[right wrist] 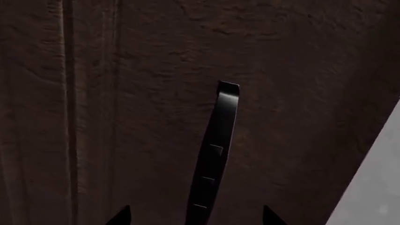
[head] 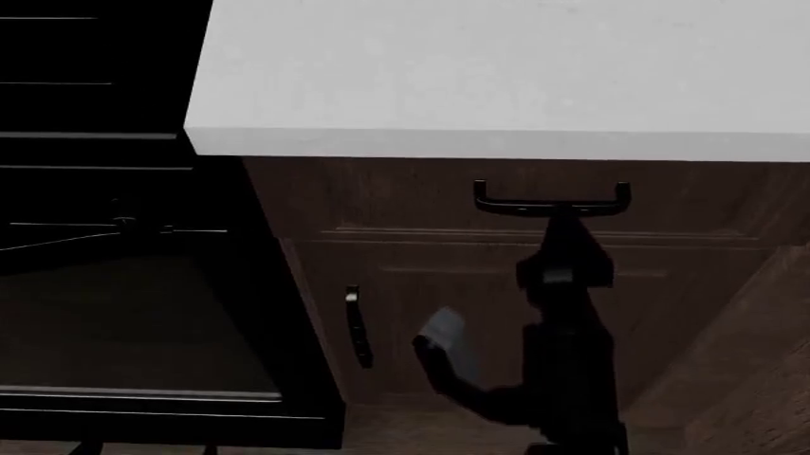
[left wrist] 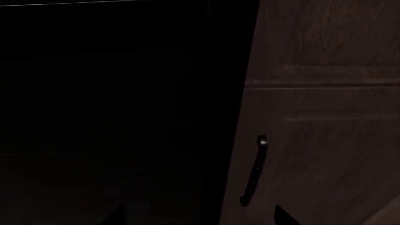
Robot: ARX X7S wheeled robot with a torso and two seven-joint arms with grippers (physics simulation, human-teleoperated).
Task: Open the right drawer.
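Countertop, pale and flat, hung over the cabinet front before me, and right under its near edge sat the right drawer, a shallow band of dark wood grain. Its black bar handle ran level across the panel and stood a little proud of the wood on two short posts. My right claw reached up from below to that bar. In the right wrist view my right claw showed two dark fingertips spread apart, one on either side of the bar handle, so the claw was released and straddling the bar without clamping it. The drawer front filled the rest of that view, close and flush with the cabinet face, so the drawer was still closed.

Below the drawer was the taller cabinet door with its vertical black handle near the left edge. Left of the cabinet stood the black oven.

My left claw was nearly lost in the dark of its wrist view, with only the two tips faintly visible and apart, so it looked released and empty, near the door's handle.
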